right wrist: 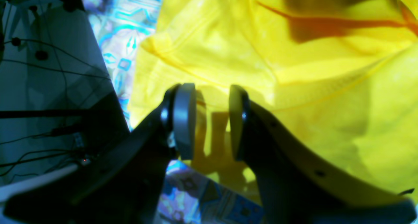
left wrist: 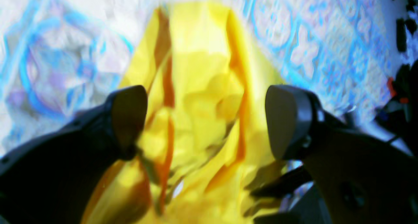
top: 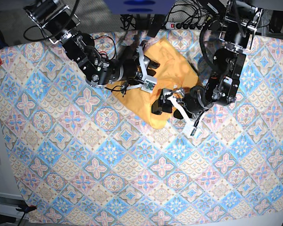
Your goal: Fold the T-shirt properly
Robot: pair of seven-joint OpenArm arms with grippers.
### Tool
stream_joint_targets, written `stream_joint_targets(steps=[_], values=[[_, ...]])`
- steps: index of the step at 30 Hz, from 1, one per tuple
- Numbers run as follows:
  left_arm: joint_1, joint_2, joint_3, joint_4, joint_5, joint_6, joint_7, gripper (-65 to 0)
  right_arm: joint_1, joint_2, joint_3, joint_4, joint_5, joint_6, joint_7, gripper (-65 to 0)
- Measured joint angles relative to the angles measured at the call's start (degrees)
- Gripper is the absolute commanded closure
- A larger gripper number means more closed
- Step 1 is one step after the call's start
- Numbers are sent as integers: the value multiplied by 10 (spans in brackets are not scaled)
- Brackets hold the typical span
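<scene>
Yellow-orange cloth, plain and unprinted, is what I see bunched at the far middle of the worktop: the T-shirt [top: 160, 70] lies crumpled rather than flat, with deep orange creases running along it in the left wrist view and a stitched hem seam curving across it in the right wrist view. It rests on the patterned tablecloth [top: 108, 165], blue and pink diamonds, which covers nearly the whole worktop. The shirt's near corner points toward me and ends just beside the left gripper [top: 172, 104]; its far edge sits close to the cables and power strip [top: 188, 23] at the back. Toward me, the cloth-covered worktop runs well clear of both arms, while at the back the two arm bases crowd either side of the shirt. The left gripper [left wrist: 205, 119] hangs over the shirt's near end with its jaws spread wide, rumpled fabric lying between them but not pinched; whether the pads brush the cloth I cannot tell through the blur. The right gripper [right wrist: 212, 121] sits at the shirt's edge with its jaws narrowly apart, a fold of yellow cloth showing in the gap; I cannot tell if that fold is actually gripped or merely lies behind them. In the base view the right gripper [top: 146, 70] rests on the shirt's side nearest its own arm.
</scene>
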Motion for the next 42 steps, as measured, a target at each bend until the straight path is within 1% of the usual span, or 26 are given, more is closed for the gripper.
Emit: stream_joint_targets(steps=[3, 8, 12, 13, 15, 20, 22, 23, 31, 35, 38, 40, 42], values=[[-2, 2, 0, 0, -8, -1, -1, -554, 0, 0, 0, 0, 0, 0, 0, -174], [2, 1, 0, 0, -2, 0, 0, -554, 0, 0, 0, 0, 0, 0, -1, -174], [-2, 18, -1, -27, -3, -1, -6, -545, 0, 0, 0, 0, 0, 0, -1, -174], [-6, 20, 3, -41, -2, -1, -4, -523, 0, 0, 0, 0, 2, 0, -1, -174], [-12, 20, 5, -59, 1, -1, 1, -449, 0, 0, 0, 0, 1, 0, 0, -174], [-19, 18, 4, -61, -2, -1, -3, -154, 0, 0, -1, 0, 0, 0, 0, -174], [-18, 18, 4, -61, -4, -1, -2, -75, 0, 0, -1, 0, 0, 0, 0, -174], [-18, 18, 4, -61, -4, 0, -2, -53, 0, 0, -1, 0, 0, 0, 0, -174], [-15, 18, 0, -60, -5, 0, -2, -46, 0, 0, 0, 0, 0, 0, 0, -174], [-2, 13, -2, -26, -5, 0, 1, -46, 0, 0, 0, 0, 0, 0, 0, -174], [22, 8, -28, 6, -10, 0, 6, -46, 0, 0, 0, 0, 0, 0, 0, -174], [34, 2, -49, 18, -7, 1, 28, -46, 0, 0, 0, 0, 0, 0, 0, -174], [50, 1, -73, 40, -4, 0, 38, -46, 0, 0, 0, 0, 0, 0, 0, -174]])
